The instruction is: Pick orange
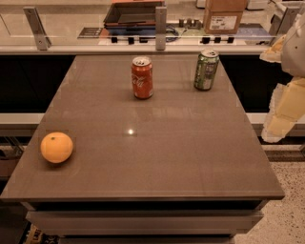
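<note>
**One orange, two cans, gripper out wide**

Here's the count. One orange (56, 147), round and yellow-orange. Two soda cans, both upright: a red-orange can (142, 77) and a green can (206, 70). One gripper (281, 119), pale cream and white, hanging beyond the table's side edge and cut off by the edge of the frame. Its jaws stand fully open.

Now positions, taken from those jaws. The orange is the farthest thing from them, right across the table (157, 157) near the opposite side edge and towards the front. The green can is the closest, at the back on the gripper's side. The red-orange can sits further across the back, well apart from its green neighbour. Nothing is touching anything else.

The tabletop is grey-brown and glossy, with one bright spot of light near its middle. Behind it runs a pale ledge (95, 47) with three metal posts, and past that sit one dark tray (132, 13) and one cardboard box (224, 16), its top cropped. Speckled floor (286, 209) shows at the lower corner nearest the gripper.

The small items along the counter behind the ledge are too small to name.
</note>
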Controlling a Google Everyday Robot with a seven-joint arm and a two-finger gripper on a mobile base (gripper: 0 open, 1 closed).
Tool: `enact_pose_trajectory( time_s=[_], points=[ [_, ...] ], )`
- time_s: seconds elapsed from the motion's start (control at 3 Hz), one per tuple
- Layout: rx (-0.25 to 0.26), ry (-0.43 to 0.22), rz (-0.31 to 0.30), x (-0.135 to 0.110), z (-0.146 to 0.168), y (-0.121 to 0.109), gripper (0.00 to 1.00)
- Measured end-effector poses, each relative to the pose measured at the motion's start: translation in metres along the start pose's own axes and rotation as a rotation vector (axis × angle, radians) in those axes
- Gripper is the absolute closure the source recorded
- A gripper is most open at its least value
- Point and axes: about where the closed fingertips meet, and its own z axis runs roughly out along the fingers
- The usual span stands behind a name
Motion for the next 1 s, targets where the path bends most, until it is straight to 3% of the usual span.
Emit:
enact_pose_trajectory(
  time_s=[0.33, 0.67, 1.0],
  points=[
    [0.0, 0.0, 0.0, 0.0, 0.0, 0.0, 0.0],
    [0.0, -0.043, 0.001, -0.004, 0.002, 0.003, 0.0],
    [-0.01, -0.138, 0.005, -0.015, 0.016, 0.012, 0.0]
  ],
)
